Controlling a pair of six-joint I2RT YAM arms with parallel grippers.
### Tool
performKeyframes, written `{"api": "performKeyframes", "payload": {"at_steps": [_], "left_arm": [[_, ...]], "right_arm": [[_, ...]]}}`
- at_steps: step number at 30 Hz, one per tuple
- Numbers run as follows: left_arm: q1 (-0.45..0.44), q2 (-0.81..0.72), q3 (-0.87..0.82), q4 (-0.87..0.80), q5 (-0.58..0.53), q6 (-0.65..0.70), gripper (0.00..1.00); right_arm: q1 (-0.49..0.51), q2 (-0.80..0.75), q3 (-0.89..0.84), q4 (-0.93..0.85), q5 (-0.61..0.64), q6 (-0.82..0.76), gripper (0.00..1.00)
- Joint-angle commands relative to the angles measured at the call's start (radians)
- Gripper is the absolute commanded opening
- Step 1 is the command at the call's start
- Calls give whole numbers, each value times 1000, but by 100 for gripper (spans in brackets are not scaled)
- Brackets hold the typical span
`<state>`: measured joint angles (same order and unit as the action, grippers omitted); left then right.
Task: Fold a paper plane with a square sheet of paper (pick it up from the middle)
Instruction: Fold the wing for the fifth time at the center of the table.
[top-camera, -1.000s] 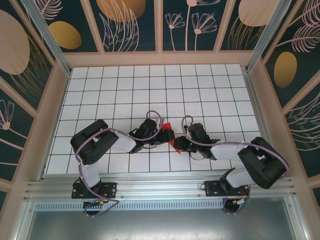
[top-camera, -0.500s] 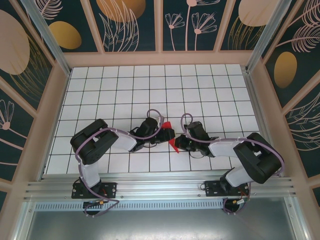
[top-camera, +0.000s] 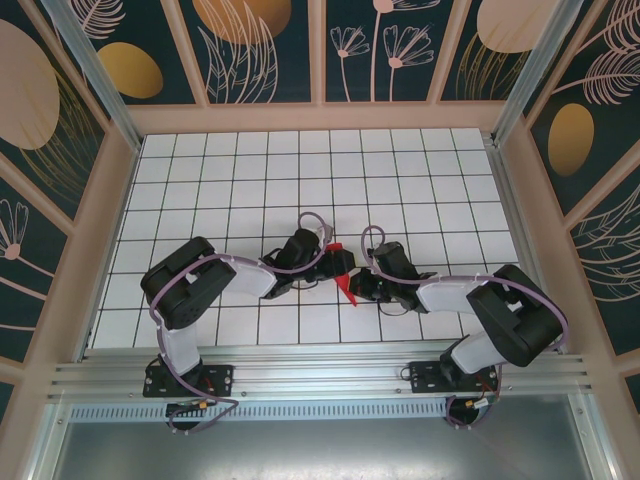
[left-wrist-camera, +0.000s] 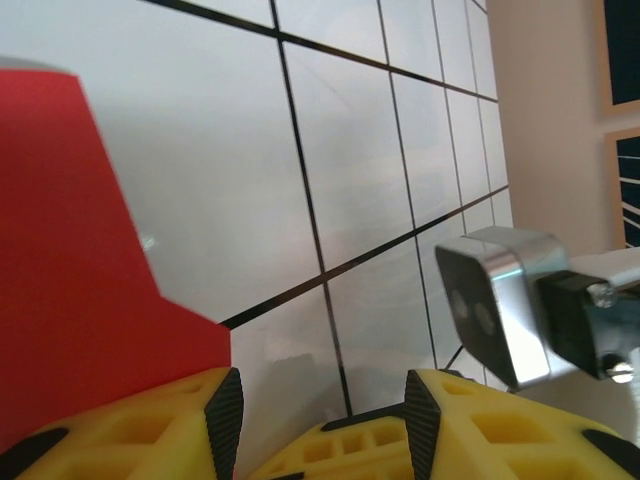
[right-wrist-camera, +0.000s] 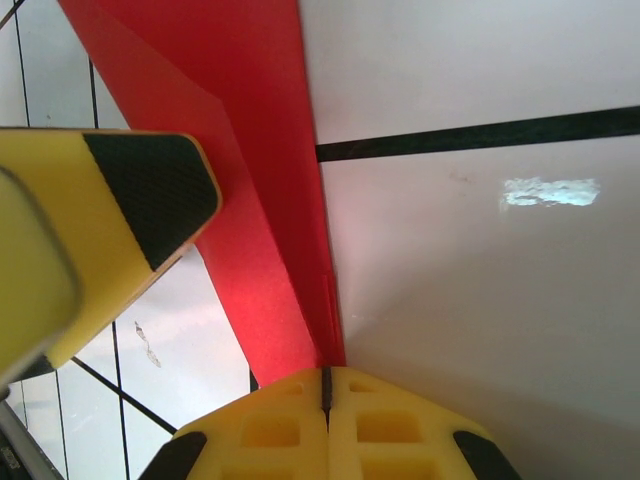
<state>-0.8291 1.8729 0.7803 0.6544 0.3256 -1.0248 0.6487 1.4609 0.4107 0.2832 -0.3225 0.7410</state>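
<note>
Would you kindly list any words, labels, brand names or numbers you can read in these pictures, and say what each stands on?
None can be read: the red paper is plain, the table bears only black grid lines, and the walls carry leaf and flower patterns without lettering.

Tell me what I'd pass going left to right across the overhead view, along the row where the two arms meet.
The left arm, then the red paper, then the right arm.
</note>
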Motion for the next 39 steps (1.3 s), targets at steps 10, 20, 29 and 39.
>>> {"api": "performKeyframes", "payload": {"at_steps": [10, 20, 29, 39], "left_arm": [[19, 34, 4, -100, -60, 49, 47], [22, 38, 7, -149, -74, 90, 46], [22, 34, 1, -141, -57, 91, 46], [21, 43, 7, -148, -46, 95, 46]], "right_arm": [[3, 34, -6, -150, 71, -17, 7], [3, -154, 28, -238, 80, -28, 20], [3, -170, 59, -133, -139, -49, 6], [-1, -37, 80, -131, -167, -61, 5]]}}
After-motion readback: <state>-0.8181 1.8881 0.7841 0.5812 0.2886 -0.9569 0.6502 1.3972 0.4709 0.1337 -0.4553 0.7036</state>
